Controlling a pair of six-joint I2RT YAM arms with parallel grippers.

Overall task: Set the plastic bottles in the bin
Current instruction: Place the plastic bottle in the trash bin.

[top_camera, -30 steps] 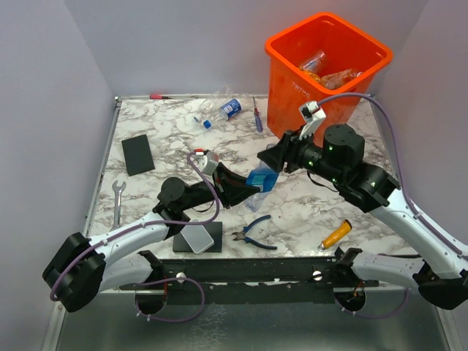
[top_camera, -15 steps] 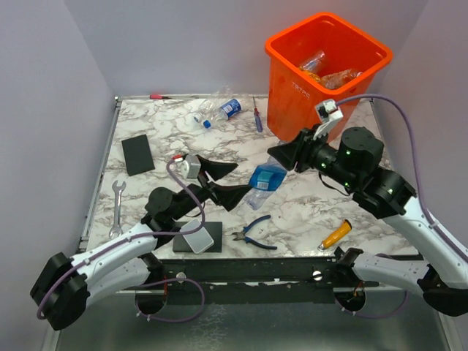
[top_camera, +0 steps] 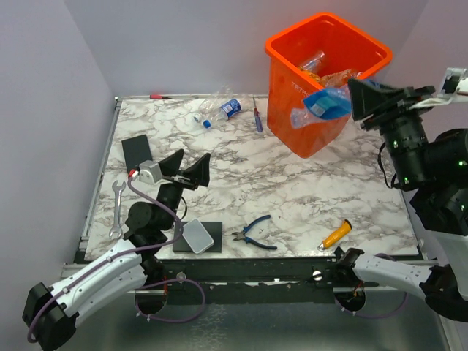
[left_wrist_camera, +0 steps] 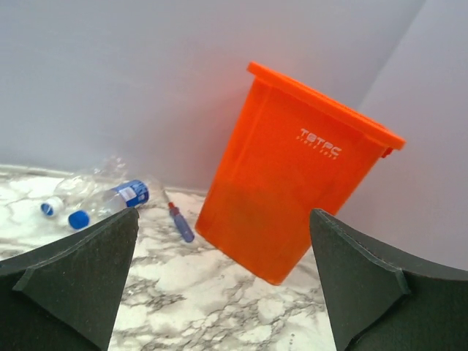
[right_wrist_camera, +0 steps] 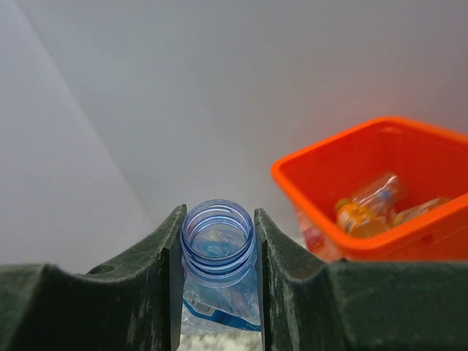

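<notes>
A two-armed robot works at a marble-patterned table. The right gripper (top_camera: 360, 99) is raised beside the orange bin (top_camera: 285, 95), pinching a crushed, blue-labelled bottle (top_camera: 322, 104) by its neck. The left gripper (top_camera: 186, 167) hovers well above the table's left side, its fingers spread wide and holding nothing.

The main risk, as I judge it, is letting go too soon. From above, the bottle overlaps the bin's near corner, and I cannot tell whether it is over the opening. Dropped short, it would hit the rim or fall back to the table. With only the neck pinched, the hanging body could also swing or slip.

The right wrist view alone shows the neck open, without a cap, squeezed between the two fingers, and several bottles lying inside the bin. The left wrist view shows two more bottles (left_wrist_camera: 95, 201) on the table by the back wall, near a small blue-handled screwdriver (left_wrist_camera: 180, 223).
</notes>
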